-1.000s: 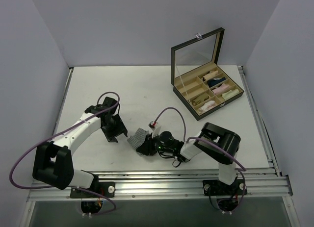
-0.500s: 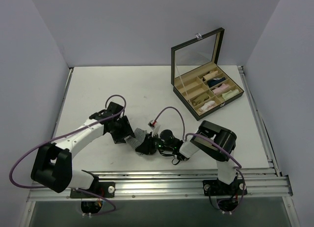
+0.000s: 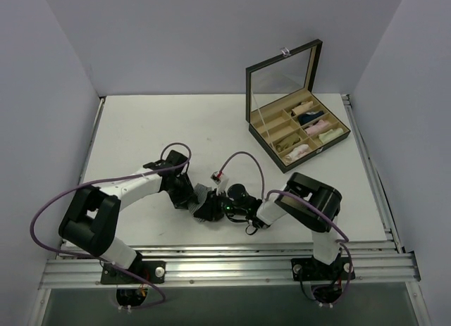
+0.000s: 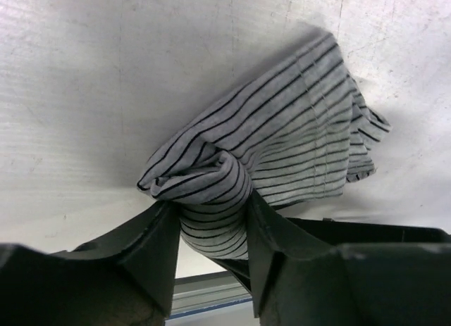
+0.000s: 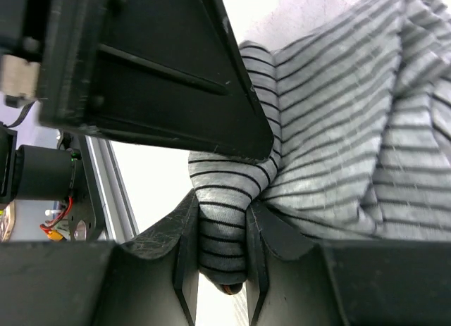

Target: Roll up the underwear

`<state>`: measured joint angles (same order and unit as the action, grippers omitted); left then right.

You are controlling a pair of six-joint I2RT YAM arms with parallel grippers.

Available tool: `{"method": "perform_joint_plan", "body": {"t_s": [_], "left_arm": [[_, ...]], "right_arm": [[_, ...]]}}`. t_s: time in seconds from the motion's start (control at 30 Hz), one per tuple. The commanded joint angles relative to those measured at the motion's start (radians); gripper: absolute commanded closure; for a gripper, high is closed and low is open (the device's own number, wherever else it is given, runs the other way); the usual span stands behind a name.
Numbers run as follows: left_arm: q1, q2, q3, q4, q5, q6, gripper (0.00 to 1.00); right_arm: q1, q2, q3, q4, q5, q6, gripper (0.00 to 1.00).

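White arm links [image 3: 134, 189], black joints [image 3: 317, 196], purple cables [image 3: 243, 155] — matte-black pincer fingers [image 4: 144, 252]

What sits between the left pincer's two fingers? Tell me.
A bunched fold of the underwear, gripped by the left pincer; the left wrist view shows it.

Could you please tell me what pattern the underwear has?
Grey with thin dark stripes; the underwear shows best in the left wrist view.

Bright even overhead light, soft shadows; wrist views blurred near lens.
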<state>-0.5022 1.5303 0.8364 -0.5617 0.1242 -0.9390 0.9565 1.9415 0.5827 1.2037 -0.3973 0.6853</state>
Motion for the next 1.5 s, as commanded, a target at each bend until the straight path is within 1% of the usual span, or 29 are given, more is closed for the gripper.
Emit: {"method": "perform_joint_plan", "body": {"t_s": [0.0,0.1,0.13,0.17,0.2,0.27,0.33,0.37,0.43,0.5,0.57,0.6,0.63,0.77,0.9,0.97,1.27,1.47], "left_arm": [[-0.012,0.083,-0.003,-0.050,-0.057,-0.009,0.58],[-0.015,0.123,0.007,-0.101,-0.058,-0.009,0.68],[-0.015,0.132,0.016,-0.119,-0.073,-0.007,0.70],[-0.015,0.145,0.020,-0.132,-0.075,-0.003,0.70],[-0.016,0.146,0.024,-0.142,-0.075,0.003,0.71],[-0.016,0.154,0.036,-0.167,-0.080,0.017,0.72],[-0.016,0.160,0.046,-0.176,-0.080,0.029,0.73],[-0.016,0.172,0.056,-0.185,-0.078,0.032,0.73],[-0.018,0.188,0.062,-0.187,-0.069,0.039,0.73],[-0.022,0.208,0.073,-0.196,-0.064,0.039,0.74],[-0.032,0.226,0.082,-0.204,-0.064,0.040,0.74],[-0.035,0.231,0.089,-0.204,-0.064,0.042,0.74],[-0.039,0.235,0.090,-0.207,-0.063,0.043,0.74],[-0.042,0.277,0.112,-0.233,-0.051,0.054,0.74],[-0.042,0.301,0.136,-0.247,-0.043,0.062,0.74],[-0.042,0.297,0.141,-0.250,-0.040,0.055,0.74],[-0.045,0.306,0.162,-0.273,-0.040,0.068,0.73],[-0.045,0.320,0.174,-0.282,-0.038,0.069,0.73]], "right_arm": [[-0.002,0.021,-0.027,-0.415,0.083,-0.067,0.95],[-0.002,-0.065,-0.009,-0.518,0.123,-0.079,0.83],[-0.002,-0.084,0.003,-0.539,0.135,-0.093,0.82],[-0.001,-0.117,0.012,-0.585,0.141,-0.101,0.80],[0.001,-0.133,0.020,-0.611,0.149,-0.107,0.72],[0.004,-0.192,0.045,-0.697,0.198,-0.125,0.64],[0.008,-0.272,0.058,-0.749,0.259,-0.142,0.59],[0.010,-0.297,0.078,-0.800,0.276,-0.151,0.55],[0.022,-0.343,0.107,-0.855,0.316,-0.176,0.53],[0.034,-0.386,0.165,-0.938,0.374,-0.228,0.48],[0.063,-0.398,0.210,-1.002,0.394,-0.292,0.46],[0.080,-0.397,0.256,-1.021,0.450,-0.317,0.46],[0.114,-0.391,0.279,-1.038,0.466,-0.338,0.46],[0.195,-0.313,0.382,-1.113,0.525,-0.423,0.42],[0.254,-0.227,0.460,-1.136,0.555,-0.484,0.39],[0.268,-0.179,0.495,-1.144,0.604,-0.497,0.38],[0.286,-0.128,0.508,-1.139,0.715,-0.592,0.38],[0.286,-0.095,0.497,-1.124,0.715,-0.610,0.39]]}}
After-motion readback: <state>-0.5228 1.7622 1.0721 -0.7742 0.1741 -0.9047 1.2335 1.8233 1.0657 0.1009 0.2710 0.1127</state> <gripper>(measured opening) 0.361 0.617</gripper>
